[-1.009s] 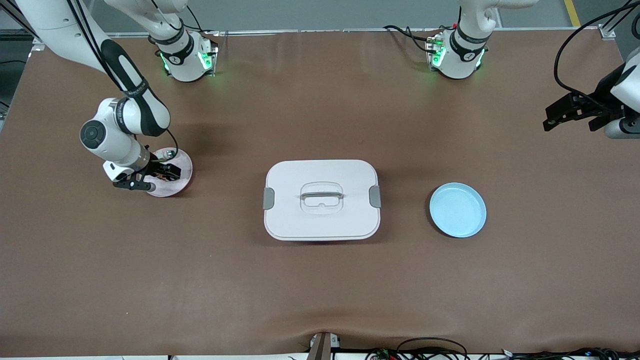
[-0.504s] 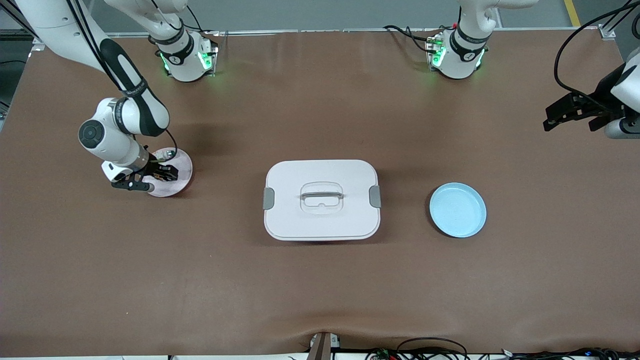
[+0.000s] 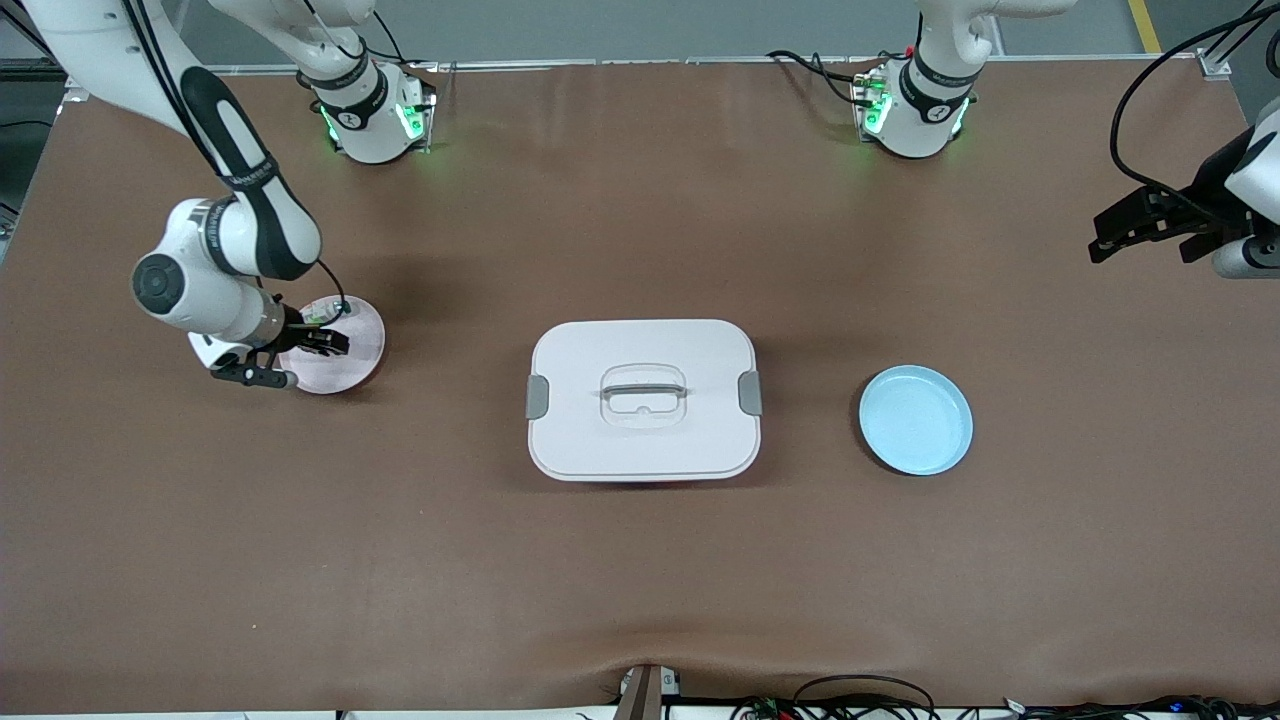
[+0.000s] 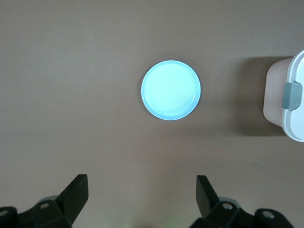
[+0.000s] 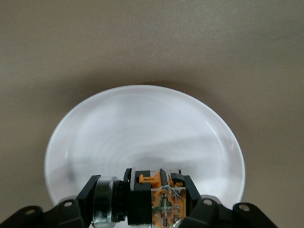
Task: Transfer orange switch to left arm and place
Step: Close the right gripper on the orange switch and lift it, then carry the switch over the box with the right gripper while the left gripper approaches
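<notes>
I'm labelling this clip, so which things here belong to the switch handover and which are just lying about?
Part of the job:
- orange switch, clamped in the right gripper over the pink plate
- left gripper, open, waiting high over the left arm's end of the table
- white box, mid-table, to be avoided
- blue plate, a likely drop spot

Lying about:
- loose cables at the table edge

Box [image 3: 643, 400] betw. two plates [image 3: 916, 419], mid-table.
</notes>
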Available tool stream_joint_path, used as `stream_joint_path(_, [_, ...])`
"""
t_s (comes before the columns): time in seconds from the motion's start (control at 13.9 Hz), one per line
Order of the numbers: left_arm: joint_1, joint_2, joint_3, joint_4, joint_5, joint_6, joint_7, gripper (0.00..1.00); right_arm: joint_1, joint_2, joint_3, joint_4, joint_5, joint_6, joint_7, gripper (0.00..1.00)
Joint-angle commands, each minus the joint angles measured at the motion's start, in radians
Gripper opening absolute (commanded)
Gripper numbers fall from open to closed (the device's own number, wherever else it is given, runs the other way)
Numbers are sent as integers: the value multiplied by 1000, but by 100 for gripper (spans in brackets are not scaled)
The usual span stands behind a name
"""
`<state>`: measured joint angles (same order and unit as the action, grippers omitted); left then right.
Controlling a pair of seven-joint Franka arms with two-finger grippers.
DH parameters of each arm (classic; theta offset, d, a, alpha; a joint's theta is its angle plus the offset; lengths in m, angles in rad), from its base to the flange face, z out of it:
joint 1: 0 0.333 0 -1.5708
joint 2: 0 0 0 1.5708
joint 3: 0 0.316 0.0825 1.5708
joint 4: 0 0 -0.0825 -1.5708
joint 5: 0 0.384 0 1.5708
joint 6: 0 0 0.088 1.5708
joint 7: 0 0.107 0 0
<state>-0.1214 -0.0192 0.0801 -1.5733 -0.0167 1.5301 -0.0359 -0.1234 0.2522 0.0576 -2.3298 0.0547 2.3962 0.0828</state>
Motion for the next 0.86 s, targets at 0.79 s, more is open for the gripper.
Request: stream_joint_path(0.79, [101, 11, 15, 9, -486, -96, 8, 100, 249, -168, 28, 222, 242, -405, 739, 0])
